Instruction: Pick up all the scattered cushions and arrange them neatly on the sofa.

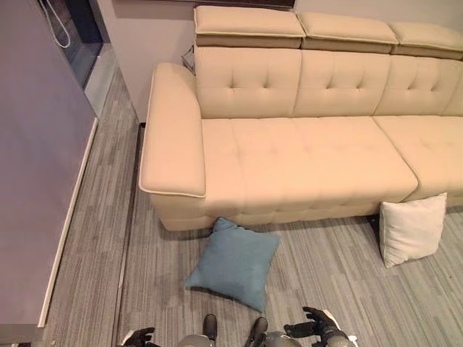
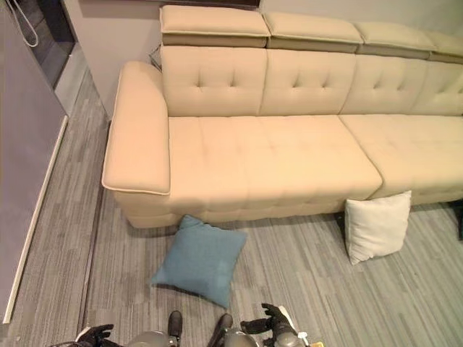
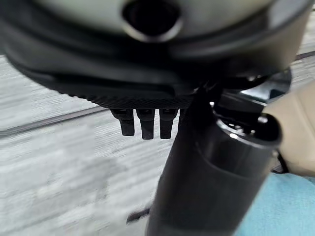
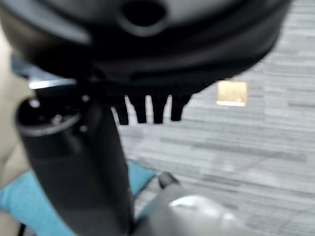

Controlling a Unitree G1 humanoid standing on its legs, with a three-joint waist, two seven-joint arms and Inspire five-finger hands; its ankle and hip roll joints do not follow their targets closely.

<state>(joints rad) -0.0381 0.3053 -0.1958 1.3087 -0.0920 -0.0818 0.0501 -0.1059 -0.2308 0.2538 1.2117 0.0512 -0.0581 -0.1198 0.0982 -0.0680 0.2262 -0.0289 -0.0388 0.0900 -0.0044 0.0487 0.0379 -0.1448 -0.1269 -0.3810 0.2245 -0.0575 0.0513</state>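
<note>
A blue cushion (image 1: 235,262) lies flat on the floor just before the beige sofa (image 1: 304,166), below its left armrest. A white cushion (image 1: 412,228) stands on edge, leaning against the sofa's front further right. The sofa's seat holds nothing. My left hand (image 1: 139,336) and right hand (image 1: 315,327) hang low at the near edge, apart from both cushions. In the left wrist view the fingers (image 3: 142,123) are straight and empty, with the blue cushion (image 3: 288,206) beside them. The right hand's fingers (image 4: 147,109) are also straight, holding nothing, near the blue cushion (image 4: 19,201).
A grey wall panel (image 1: 36,159) runs along the left, with a strip of floor between it and the sofa's armrest (image 1: 172,137). Striped grey flooring (image 1: 325,275) spreads before the sofa. A small tan square (image 4: 231,93) lies on the floor.
</note>
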